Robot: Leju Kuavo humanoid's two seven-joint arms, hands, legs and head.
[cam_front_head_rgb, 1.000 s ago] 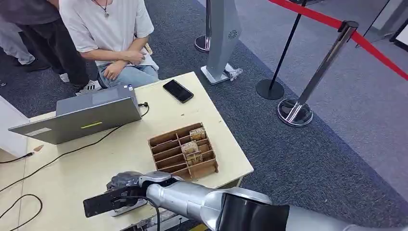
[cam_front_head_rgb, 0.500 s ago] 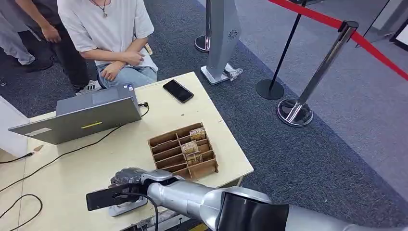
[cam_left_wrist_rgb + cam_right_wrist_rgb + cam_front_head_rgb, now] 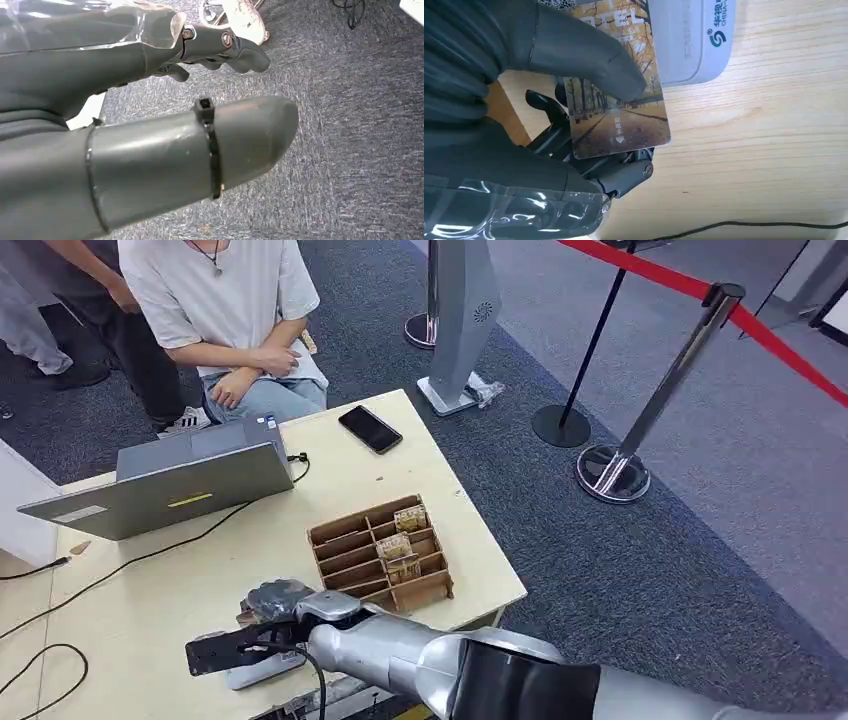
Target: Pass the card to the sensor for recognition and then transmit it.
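Observation:
My right hand (image 3: 275,600) hovers near the table's front edge, just beside the small grey card reader sensor (image 3: 255,670). In the right wrist view this hand (image 3: 519,95) pinches a card (image 3: 624,120) printed with an autumn tree avenue between the thumb and the darker fingers. The card's far end overlaps one edge of the sensor (image 3: 696,45), a pale grey box with a blue-green logo. My left hand (image 3: 150,150) hangs over grey carpet, fingers apart and holding nothing.
A wooden card box (image 3: 380,552) with several cards stands right of the hand. A laptop (image 3: 170,480), its cables and a black phone (image 3: 370,428) lie on the wooden table (image 3: 150,590). A seated person (image 3: 230,310) faces the far edge. Stanchions (image 3: 620,465) stand at the right.
My right hand has shifted slightly right and away from the front edge with the card, easing off the sensor. The standing person at the back left has moved.

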